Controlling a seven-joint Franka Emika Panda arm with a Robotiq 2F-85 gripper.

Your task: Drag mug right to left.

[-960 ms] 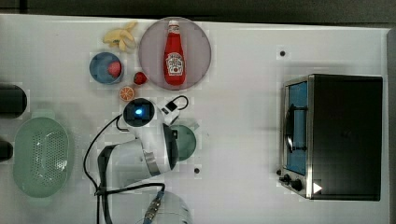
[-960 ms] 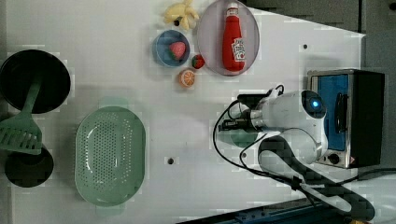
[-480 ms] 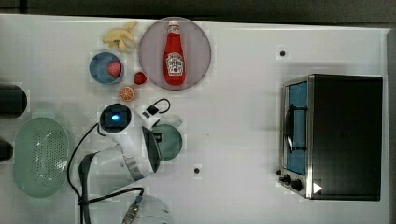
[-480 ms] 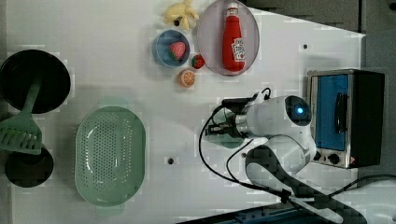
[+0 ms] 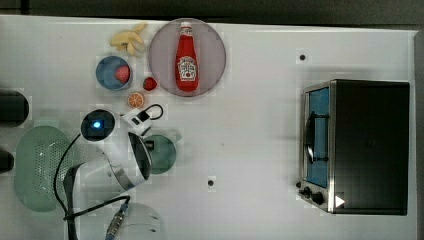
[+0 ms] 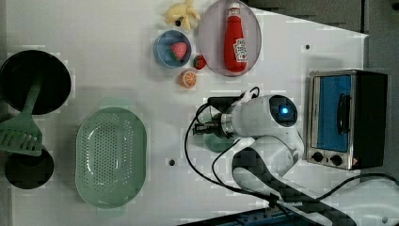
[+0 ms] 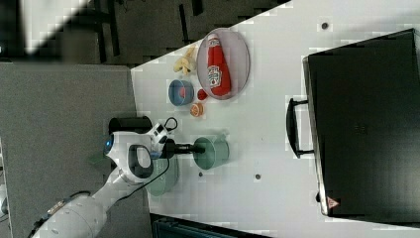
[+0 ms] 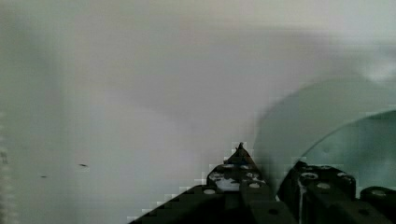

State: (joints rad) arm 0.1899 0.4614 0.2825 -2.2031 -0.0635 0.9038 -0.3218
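The sage-green mug [image 5: 164, 154] stands on the white table, its small handle pointing toward the top view's upper right. In the top view my arm covers the mug's left part. In the right view my gripper [image 7: 197, 148] reaches across to the mug [image 7: 213, 152] and is shut on its near rim. The wrist view shows one dark finger [image 8: 236, 168] outside the mug's wall [image 8: 327, 116] and the other inside. In the left view the mug [image 6: 220, 144] peeks out from under my wrist.
A pale green colander [image 5: 36, 167] lies close to the top view's left of my arm. A blue bowl [image 5: 107, 75], an orange slice [image 5: 135, 100] and a plate [image 5: 212, 55] with a ketchup bottle sit behind the mug. A toaster oven [image 5: 357, 145] stands at the top view's far right.
My arm and the mug have slid toward the top view's left, nearer the colander. The grip on the rim is unchanged.
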